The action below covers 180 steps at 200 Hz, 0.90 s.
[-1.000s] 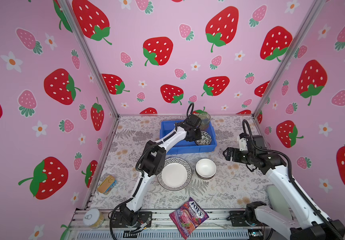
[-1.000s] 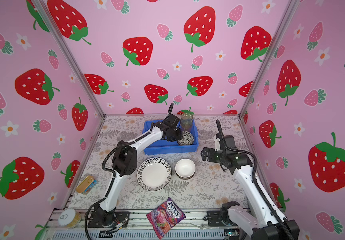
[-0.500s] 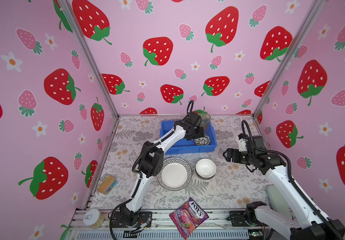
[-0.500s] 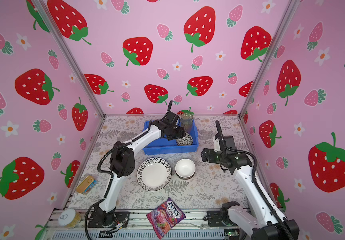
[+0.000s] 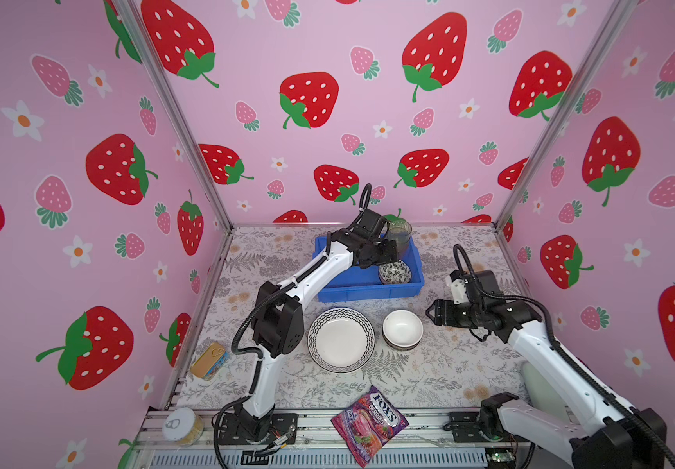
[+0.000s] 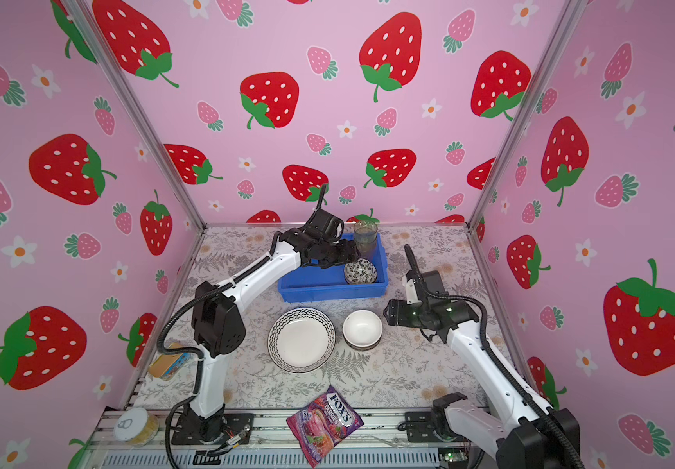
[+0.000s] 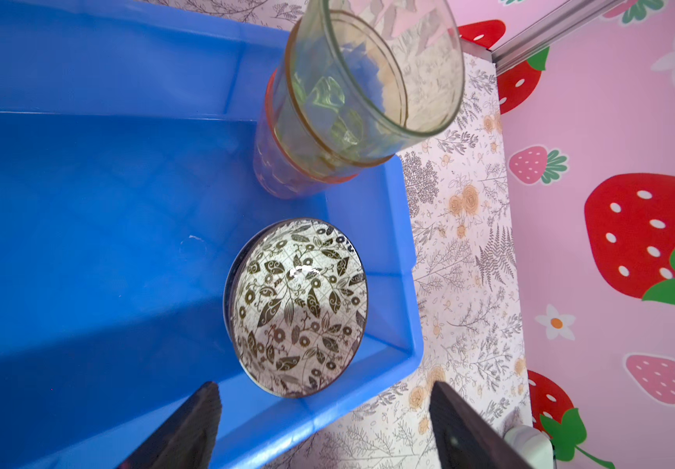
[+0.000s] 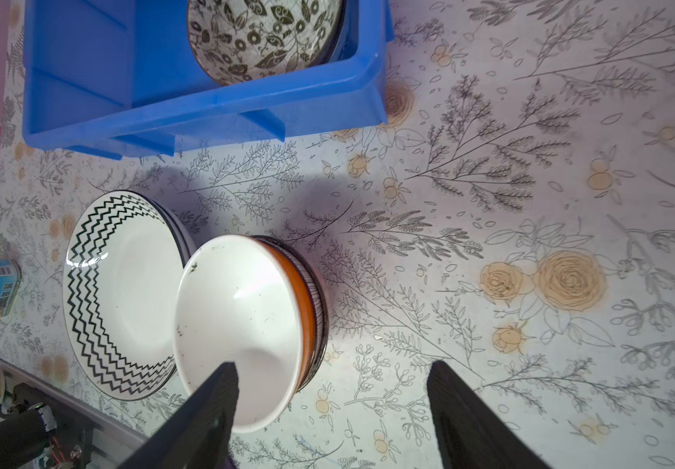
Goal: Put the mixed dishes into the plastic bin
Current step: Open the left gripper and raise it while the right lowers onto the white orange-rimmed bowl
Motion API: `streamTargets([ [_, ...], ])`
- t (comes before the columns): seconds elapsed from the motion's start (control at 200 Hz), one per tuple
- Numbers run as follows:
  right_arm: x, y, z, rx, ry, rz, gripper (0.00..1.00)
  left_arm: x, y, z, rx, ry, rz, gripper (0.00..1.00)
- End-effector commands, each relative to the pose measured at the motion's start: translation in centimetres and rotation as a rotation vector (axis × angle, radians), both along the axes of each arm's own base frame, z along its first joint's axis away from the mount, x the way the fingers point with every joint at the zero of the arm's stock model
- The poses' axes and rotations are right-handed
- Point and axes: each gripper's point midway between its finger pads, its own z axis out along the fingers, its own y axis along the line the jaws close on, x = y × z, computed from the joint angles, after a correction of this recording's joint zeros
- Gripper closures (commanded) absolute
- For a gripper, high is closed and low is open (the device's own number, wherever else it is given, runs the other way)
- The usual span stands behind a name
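Proximity favours the right gripper (image 5: 430, 315), jaws apart and empty, pointing left at the white bowl stack (image 5: 403, 328) just beside it, right of centre in both top views, below the blue bin (image 5: 368, 293), over which the left gripper (image 7: 323, 390) hangs wide and empty.

Brightness: we find all four views bright and even, with saturated colours.
Source: we place it overhead, since the shadows hug their objects.
Shadows: we log a soft grey patch on the table (image 8: 315, 191) beside the white bowl (image 8: 242, 308), and a darker band across the blue bin (image 7: 84, 345).
Glare: we note a small highlight in the patterned bowl (image 7: 301, 271).
Focus: we see the near fingers (image 7: 189, 426) soft-edged.
Distortion: we see the walls (image 5: 23, 243) splay outward in both top views.
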Motion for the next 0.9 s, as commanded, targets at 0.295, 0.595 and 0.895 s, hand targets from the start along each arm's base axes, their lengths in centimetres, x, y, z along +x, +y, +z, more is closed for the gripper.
streamTargets([
  [0.295, 0.1, 1.5, -3.3, -0.134, 0.051, -0.038, 0.41, -2.9, 5.9, 2.7, 0.011, -0.057, 0.084, 0.12],
  [0.595, 0.2, 3.5, -5.0, -0.159, 0.083, -0.002, 0.6, -4.7, 8.8, 1.4, 0.033, -0.026, 0.113, 0.12],
  [0.895, 0.5, 4.3, -4.8, -0.168, 0.081, -0.007, 0.75, -4.6, 9.6, 1.2, 0.046, -0.014, 0.097, 0.12],
])
